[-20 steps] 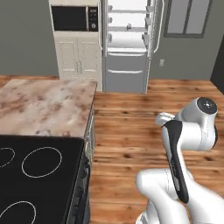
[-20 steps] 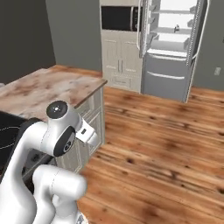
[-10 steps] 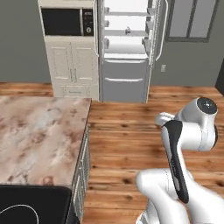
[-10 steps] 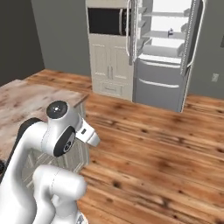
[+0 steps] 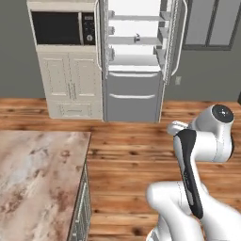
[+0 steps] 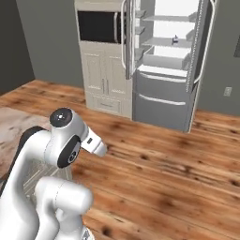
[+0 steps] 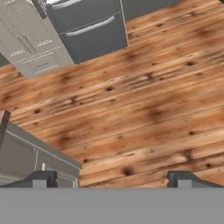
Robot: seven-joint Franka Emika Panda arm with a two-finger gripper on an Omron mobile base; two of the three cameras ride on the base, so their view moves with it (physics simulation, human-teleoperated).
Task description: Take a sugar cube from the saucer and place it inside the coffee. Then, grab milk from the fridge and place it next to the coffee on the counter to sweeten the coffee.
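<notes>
The fridge [image 5: 134,89] stands ahead with both upper doors swung open, white shelves bare to view; it also appears in the right base view [image 6: 164,98] and its lower drawers in the hand view [image 7: 92,30]. A small thing that may be the milk [image 5: 137,36] sits on a middle shelf, too small to make out. The counter [image 5: 37,183] lies at the lower left. My gripper [image 7: 113,179] is open, empty, pointing down at the wooden floor. The sugar cube, the saucer and the coffee are out of view.
A cream cabinet with a black microwave [image 5: 61,28] stands left of the fridge. Open wooden floor [image 5: 136,150] stretches between the base and the fridge. The counter's cabinet end [image 7: 30,157] is close at the hand's lower left.
The whole picture has shifted: the base has driven toward the fridge, which is now larger and more central. The black cooktop has slid out of view. The arm's pose is unchanged.
</notes>
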